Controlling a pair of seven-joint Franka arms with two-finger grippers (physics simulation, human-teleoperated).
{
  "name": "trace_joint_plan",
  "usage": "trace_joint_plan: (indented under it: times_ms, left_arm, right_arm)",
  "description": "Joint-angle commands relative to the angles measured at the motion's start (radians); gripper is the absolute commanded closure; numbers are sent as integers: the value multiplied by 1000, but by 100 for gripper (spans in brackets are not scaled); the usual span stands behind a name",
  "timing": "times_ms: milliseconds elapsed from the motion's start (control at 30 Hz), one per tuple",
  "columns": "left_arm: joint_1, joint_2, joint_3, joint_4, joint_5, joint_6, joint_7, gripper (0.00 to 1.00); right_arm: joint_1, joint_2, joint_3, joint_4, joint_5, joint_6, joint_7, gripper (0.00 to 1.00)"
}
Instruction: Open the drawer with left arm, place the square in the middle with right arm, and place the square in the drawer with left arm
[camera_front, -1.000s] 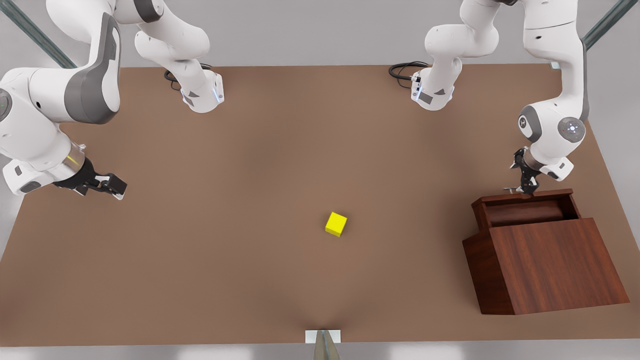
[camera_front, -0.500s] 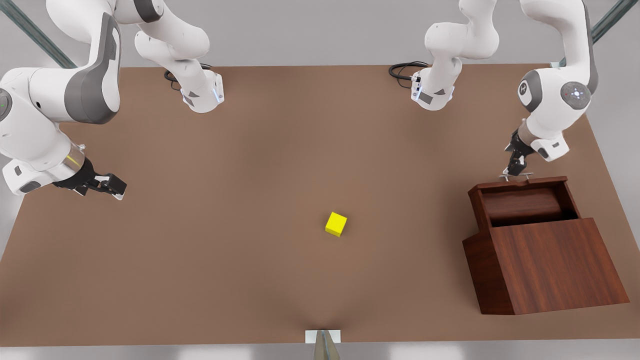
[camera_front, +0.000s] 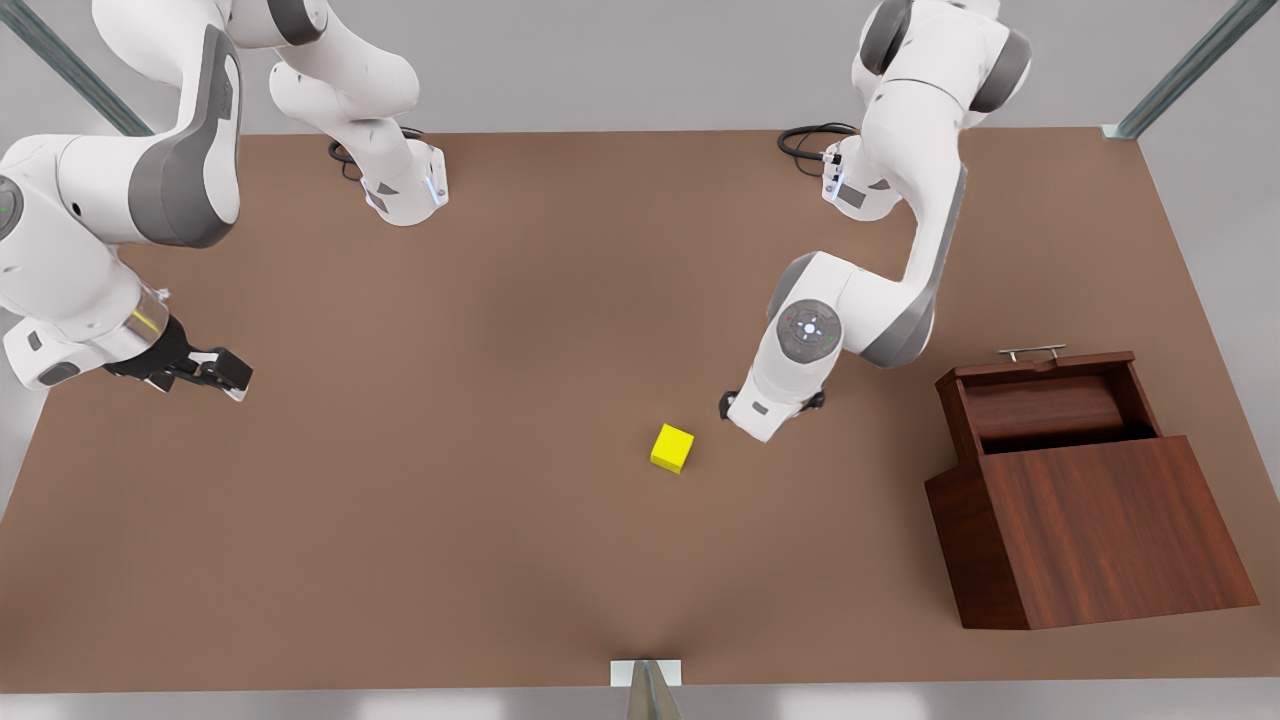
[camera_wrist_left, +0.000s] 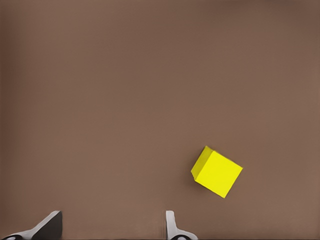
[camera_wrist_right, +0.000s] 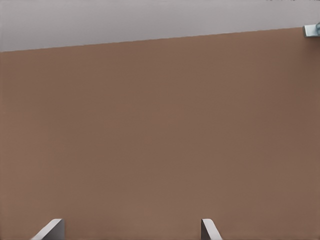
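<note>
The square (camera_front: 672, 447) is a small yellow cube lying on the brown tabletop (camera_front: 520, 400) near the middle. My left arm's hand (camera_front: 765, 412) hovers just to the cube's right in the front view. The left gripper (camera_wrist_left: 111, 231) is open and empty, with the square (camera_wrist_left: 216, 171) off to one side of its fingers. The drawer (camera_front: 1050, 405) stands pulled out of the dark wood cabinet (camera_front: 1100, 530), its silver handle (camera_front: 1032, 352) free. My right gripper (camera_front: 225, 375) waits open at the front view's left edge, its fingertips (camera_wrist_right: 207, 229) over bare table.
The two arm bases (camera_front: 405, 190) (camera_front: 865, 185) stand at the far side of the table. A small grey-and-white fixture (camera_front: 646, 678) sits at the near edge. Bare tabletop lies between the cube and the cabinet.
The left gripper pulled the drawer a little further out, let go of the handle and swung toward the front view's left, ending beside the cube. The right arm has not moved.
</note>
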Motion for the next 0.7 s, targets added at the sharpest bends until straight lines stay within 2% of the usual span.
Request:
trace_joint_plan:
  times_ms: [0,100,200,300,667]
  left_arm:
    - [4,9,-4,8,-25,6,33,0]
    - [4,119,-30,107,-30,29,195,0]
    - [-27,195,-58,124,-27,124,202,0]
    - [-52,276,-70,204,-27,124,202,0]
    - [-64,374,-69,203,-17,173,273,0]
  right_arm:
    - [0,0,0,0,0,0,0,0]
    - [0,0,0,-1,0,0,0,0]
    - [0,0,0,0,0,1,0,0]
    - [-1,0,0,0,0,1,0,0]
    - [-1,0,0,0,0,1,0,0]
